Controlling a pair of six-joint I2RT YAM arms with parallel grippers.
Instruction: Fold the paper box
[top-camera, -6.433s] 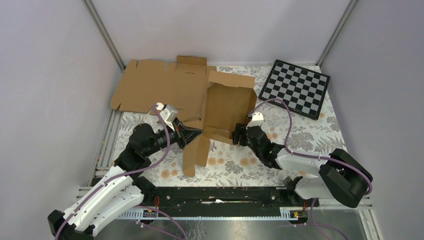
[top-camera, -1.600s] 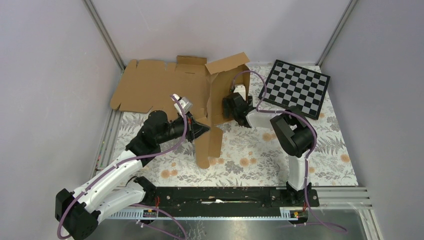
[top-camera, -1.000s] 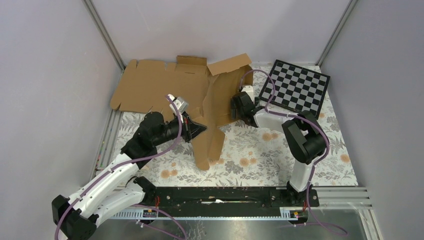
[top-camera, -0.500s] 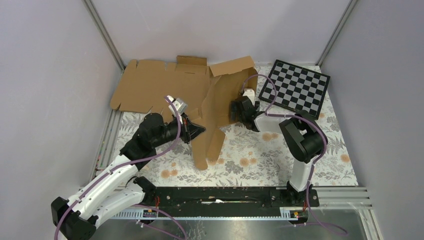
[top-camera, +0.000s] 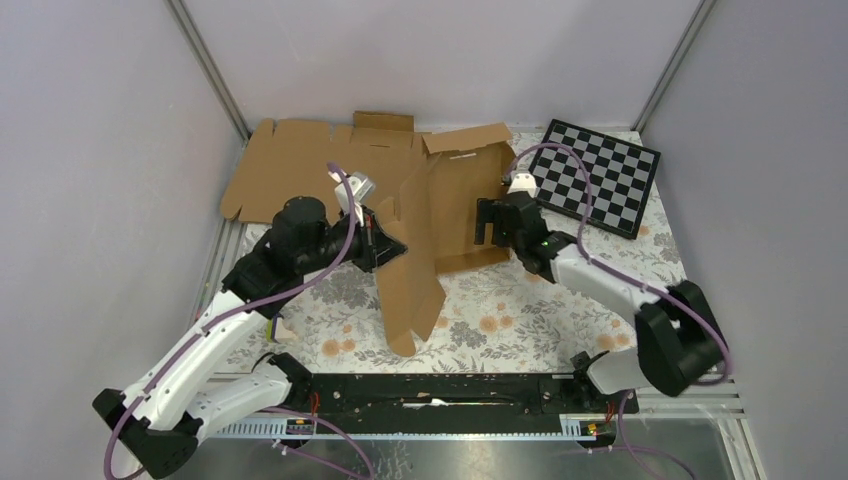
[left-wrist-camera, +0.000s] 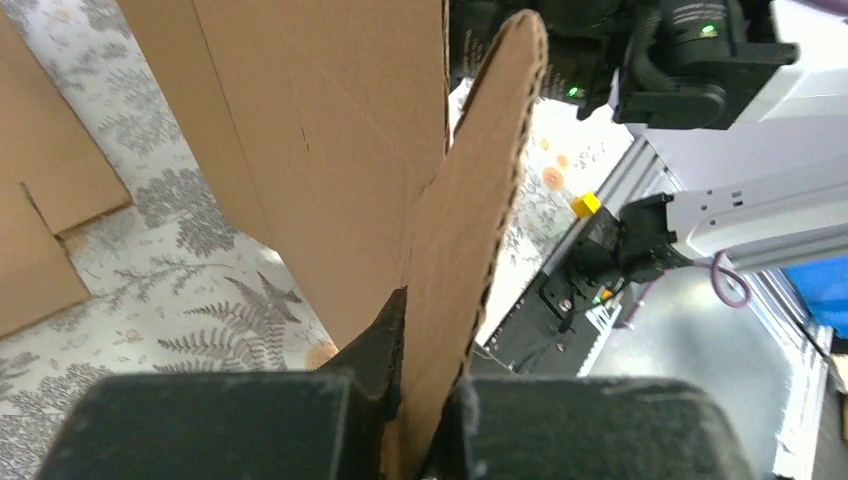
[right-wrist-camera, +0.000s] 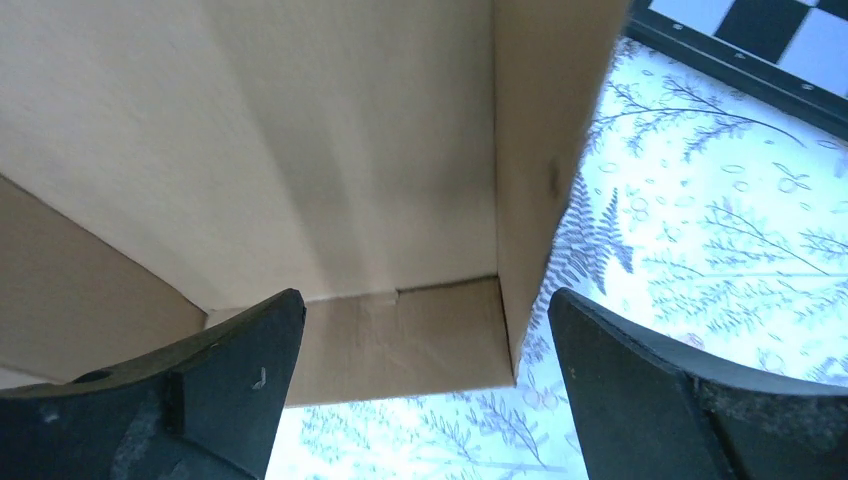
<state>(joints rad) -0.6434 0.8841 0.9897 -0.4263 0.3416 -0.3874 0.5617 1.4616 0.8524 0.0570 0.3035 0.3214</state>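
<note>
The paper box (top-camera: 450, 215) is brown corrugated cardboard, partly folded, standing at the table's middle with its walls raised and a long flap (top-camera: 408, 290) hanging toward the front. My left gripper (top-camera: 385, 243) is shut on that flap at the box's left side; in the left wrist view the flap's edge (left-wrist-camera: 470, 230) runs up between the jaws. My right gripper (top-camera: 487, 222) is open at the box's right wall (right-wrist-camera: 545, 130), which stands between its fingers (right-wrist-camera: 230, 350) without being pinched.
A flat brown cardboard sheet (top-camera: 300, 170) lies at the back left, partly under the box. A black-and-white checkerboard (top-camera: 595, 175) lies at the back right. Grey walls close the left, back and right. A black rail (top-camera: 440, 390) runs along the front edge.
The right arm has moved up and toward the back, its gripper now at the box's right wall. The box has opened wider. The left gripper, still holding the flap, has shifted slightly up.
</note>
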